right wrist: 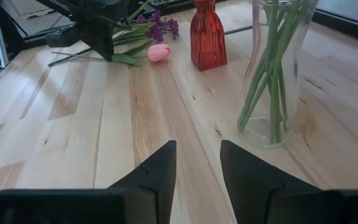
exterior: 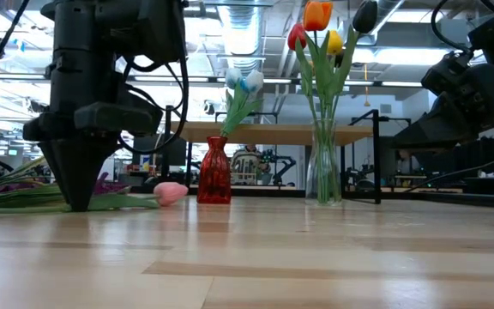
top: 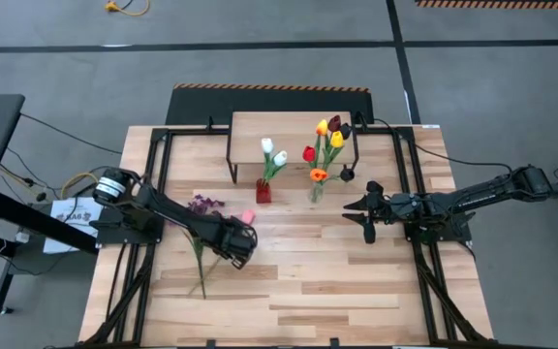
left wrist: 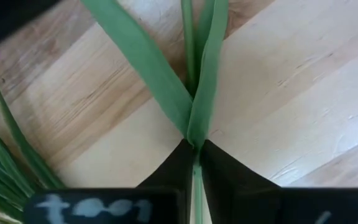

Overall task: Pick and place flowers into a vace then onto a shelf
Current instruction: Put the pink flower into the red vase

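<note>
The pink tulip (top: 247, 217) is laid flat on the table (top: 308, 291), its stem gripped by the closed left gripper (top: 241, 242), the bloom pointed toward the red vase (top: 263, 191) and the long axis run away from it. Purple sprigs (top: 203, 205) are spread beside the tulip. Beyond the red vase, a glass vase (top: 315, 193) and the shelf (top: 294, 131) are seen, while the right gripper (top: 368, 210) is held part open and empty past the glass vase.
</note>
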### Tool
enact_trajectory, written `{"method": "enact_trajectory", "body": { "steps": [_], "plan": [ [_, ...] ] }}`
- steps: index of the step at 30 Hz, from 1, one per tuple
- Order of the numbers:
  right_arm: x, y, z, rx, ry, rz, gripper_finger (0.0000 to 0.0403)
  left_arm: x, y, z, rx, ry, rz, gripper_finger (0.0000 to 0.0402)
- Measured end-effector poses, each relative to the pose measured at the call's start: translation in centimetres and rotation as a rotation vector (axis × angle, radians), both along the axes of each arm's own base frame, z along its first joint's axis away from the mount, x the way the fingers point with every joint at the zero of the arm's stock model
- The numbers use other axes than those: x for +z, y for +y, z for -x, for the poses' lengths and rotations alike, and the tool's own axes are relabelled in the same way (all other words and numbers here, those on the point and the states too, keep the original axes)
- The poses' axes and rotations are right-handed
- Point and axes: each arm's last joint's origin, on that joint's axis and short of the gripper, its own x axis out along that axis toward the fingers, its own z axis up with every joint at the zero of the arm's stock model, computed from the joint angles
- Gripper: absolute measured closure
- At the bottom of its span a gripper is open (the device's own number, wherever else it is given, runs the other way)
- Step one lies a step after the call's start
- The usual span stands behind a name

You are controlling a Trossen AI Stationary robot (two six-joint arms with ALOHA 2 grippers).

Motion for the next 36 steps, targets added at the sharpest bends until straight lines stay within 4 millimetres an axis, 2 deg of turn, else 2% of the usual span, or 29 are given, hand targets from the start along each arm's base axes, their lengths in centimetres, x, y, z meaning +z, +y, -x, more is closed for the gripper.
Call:
{"method": "enact_trajectory", "body": {
  "steps": [4, 13, 17, 23, 28, 32, 34, 36],
  "plan": [
    [0.0, 0.0, 0.0, 0.000, 0.000, 0.000, 0.0285, 0.7, -1.0, -0.7, -0.008, -0.049, -0.006, 0.0389],
    [0.0, 0.0, 0.0, 0.000, 0.000, 0.000, 0.0285, 4.6, -3.5, -4.0, -0.086, -0.314, 0.008, 0.0388],
    [0.0, 0.0, 0.0, 0.000, 0.000, 0.000, 0.0285, 7.2, -4.8, -5.5, -0.141, -0.471, -0.017, 0.0389],
    [0.0, 0.0, 0.0, 0.000, 0.000, 0.000, 0.0285, 12.1, -6.8, -6.8, -0.230, -0.662, -0.166, 0.0396],
    [0.0, 0.0, 0.0, 0.000, 0.000, 0.000, 0.0285, 16.6, -9.5, -6.1, -0.271, -0.801, -0.377, 0.0398],
    [0.0, 0.0, 0.0, 0.000, 0.000, 0.000, 0.0285, 19.8, -13.0, -4.2, -0.336, -0.922, -0.605, 0.0399],
    [0.0, 0.0, 0.0, 0.000, 0.000, 0.000, 0.0285, 20.4, -14.8, -3.1, -0.354, -0.977, -0.712, 0.0399],
    [0.0, 0.0, 0.0, 0.000, 0.000, 0.000, 0.0285, 20.0, -16.3, -2.4, -0.360, -1.012, -0.800, 0.0399]
  ]
}}
